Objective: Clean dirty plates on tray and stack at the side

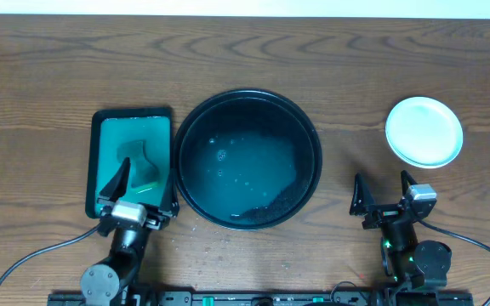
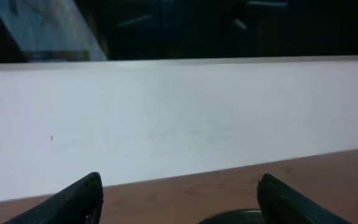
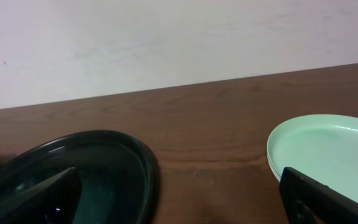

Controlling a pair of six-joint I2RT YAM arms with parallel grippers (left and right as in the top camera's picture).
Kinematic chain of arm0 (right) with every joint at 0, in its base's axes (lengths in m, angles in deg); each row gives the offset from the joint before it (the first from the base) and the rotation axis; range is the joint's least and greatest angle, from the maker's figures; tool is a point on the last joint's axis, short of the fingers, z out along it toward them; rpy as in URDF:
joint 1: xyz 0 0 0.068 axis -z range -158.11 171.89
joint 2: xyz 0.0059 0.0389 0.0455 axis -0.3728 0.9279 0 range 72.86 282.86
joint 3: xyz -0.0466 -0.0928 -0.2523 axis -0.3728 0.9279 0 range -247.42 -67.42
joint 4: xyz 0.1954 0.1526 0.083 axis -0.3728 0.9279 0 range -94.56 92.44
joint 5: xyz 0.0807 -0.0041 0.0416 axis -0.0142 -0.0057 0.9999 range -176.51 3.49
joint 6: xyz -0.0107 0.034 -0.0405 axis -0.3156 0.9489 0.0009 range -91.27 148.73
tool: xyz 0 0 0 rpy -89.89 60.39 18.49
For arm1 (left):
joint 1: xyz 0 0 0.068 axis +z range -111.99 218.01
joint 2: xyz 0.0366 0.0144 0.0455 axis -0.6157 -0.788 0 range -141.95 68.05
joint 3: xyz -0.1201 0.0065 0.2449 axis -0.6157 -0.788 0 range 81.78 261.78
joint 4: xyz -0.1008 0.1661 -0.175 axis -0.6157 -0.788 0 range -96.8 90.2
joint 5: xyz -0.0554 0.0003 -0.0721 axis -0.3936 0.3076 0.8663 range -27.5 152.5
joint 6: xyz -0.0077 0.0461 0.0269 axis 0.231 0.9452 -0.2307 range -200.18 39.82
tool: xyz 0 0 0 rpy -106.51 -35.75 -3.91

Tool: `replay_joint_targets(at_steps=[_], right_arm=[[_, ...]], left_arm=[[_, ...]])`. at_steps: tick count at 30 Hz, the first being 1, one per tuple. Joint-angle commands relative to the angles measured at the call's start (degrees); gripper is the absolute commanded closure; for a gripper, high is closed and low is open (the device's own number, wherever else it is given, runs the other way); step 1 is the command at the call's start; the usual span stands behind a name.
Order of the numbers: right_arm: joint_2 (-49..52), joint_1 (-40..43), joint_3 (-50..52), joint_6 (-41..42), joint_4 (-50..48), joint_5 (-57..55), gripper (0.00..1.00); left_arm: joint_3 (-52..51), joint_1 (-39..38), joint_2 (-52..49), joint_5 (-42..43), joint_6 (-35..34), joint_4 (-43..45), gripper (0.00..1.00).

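Observation:
The plates (image 1: 424,132) lie stacked on the table at the right, a pale mint-green one on top with a clean face; the right wrist view shows the plates (image 3: 328,146) with layered rims. The big round black tray (image 1: 249,115) sits mid-table, with no plate in it, only a wet teal-tinted film with small bubbles. The tray's rim (image 3: 143,163) shows in the right wrist view. My left gripper (image 1: 141,191) hangs open over the near end of a green rectangular tray. My right gripper (image 1: 382,183) stands open and empty, near of the plates. Nothing is between either pair of fingers.
The green rectangular tray (image 1: 107,136) with a black rim lies left of the round tray and holds a green cloth or sponge (image 1: 143,170). Bare wooden table (image 1: 347,68) surrounds everything. A pale wall runs behind the table's far edge.

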Motion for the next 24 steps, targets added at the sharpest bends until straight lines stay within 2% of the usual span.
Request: replay_joint_targets(at_steps=[1, 3, 8, 15, 24], right_arm=[[-0.35, -0.50, 0.09, 0.04, 0.26, -0.50, 0.01], [-0.35, -0.50, 0.09, 0.04, 0.26, -0.50, 0.01], [-0.35, -0.50, 0.09, 0.04, 0.26, -0.50, 0.01], [-0.35, -0.50, 0.09, 0.04, 0.26, -0.50, 0.01], [-0.35, -0.50, 0.09, 0.04, 0.26, -0.50, 0.01]], left_arm=[[-0.11, 0.11, 0.66, -3.61, -1.66, -1.60, 0.20], [-0.11, 0.68, 0.66, -5.62, -4.85, -4.52, 0.20], [-0.11, 1.62, 0.66, -10.08, -14.67, -18.36, 0.20], [-0.11, 1.62, 0.66, -10.12, -14.73, -26.99, 0.20], [-0.11, 1.62, 0.63, -10.69, -14.73, -26.93, 0.20]])
